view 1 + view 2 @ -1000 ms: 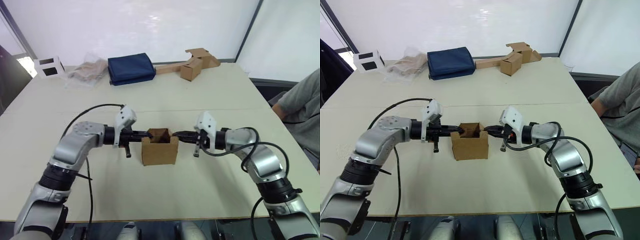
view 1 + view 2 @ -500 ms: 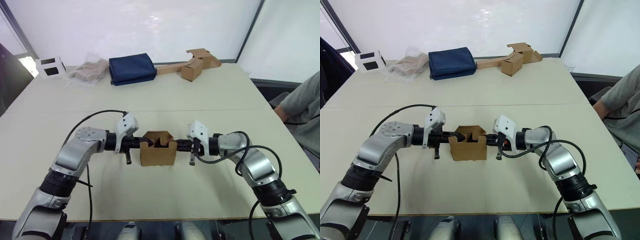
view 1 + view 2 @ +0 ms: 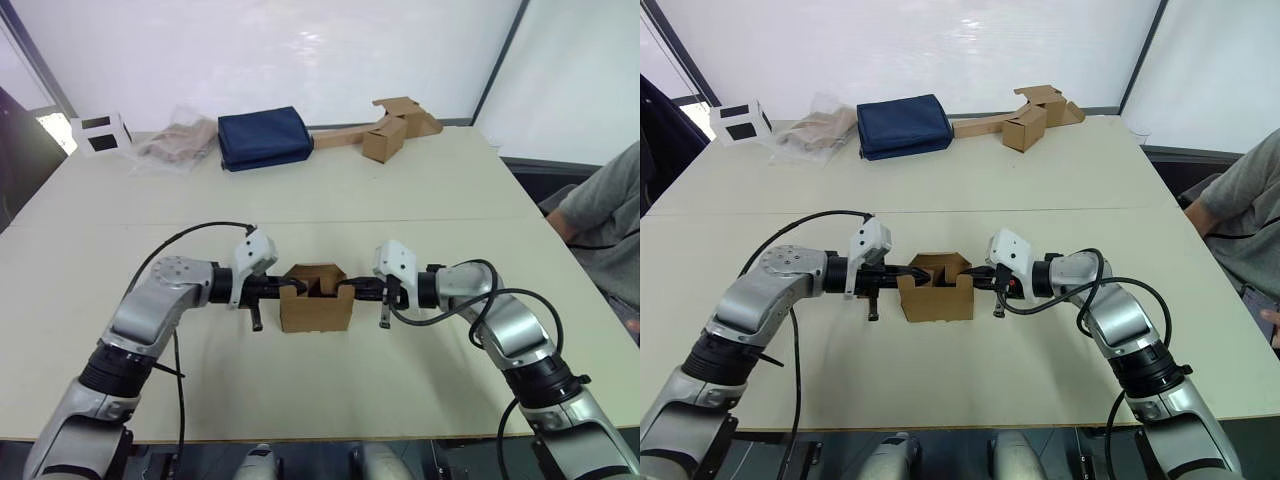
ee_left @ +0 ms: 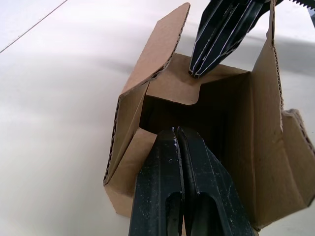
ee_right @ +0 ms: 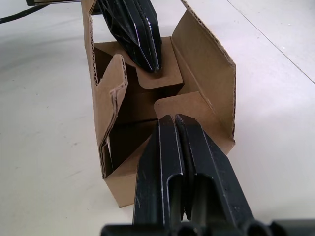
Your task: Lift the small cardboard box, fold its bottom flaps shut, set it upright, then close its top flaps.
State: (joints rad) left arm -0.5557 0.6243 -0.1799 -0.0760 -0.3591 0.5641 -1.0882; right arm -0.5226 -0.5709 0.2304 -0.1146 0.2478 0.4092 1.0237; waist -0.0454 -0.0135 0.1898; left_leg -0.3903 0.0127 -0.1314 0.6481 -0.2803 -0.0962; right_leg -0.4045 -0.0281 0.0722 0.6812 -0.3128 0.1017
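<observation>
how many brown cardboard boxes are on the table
3: the small cardboard box near the front between the left hand and right hand, and two other brown boxes at the far edge. Others may be hidden.

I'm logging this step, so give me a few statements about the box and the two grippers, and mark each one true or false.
1. The small cardboard box stands on the table with its open end up. True.
2. The left gripper is open wide. False: its fingers are shut together.
3. The right gripper presses on a side flap at the box's open end. True.
4. The top flaps are folded flat and closed. False: the long flaps stand up.
5. A navy blue bag lies at the table's far side. True.
</observation>
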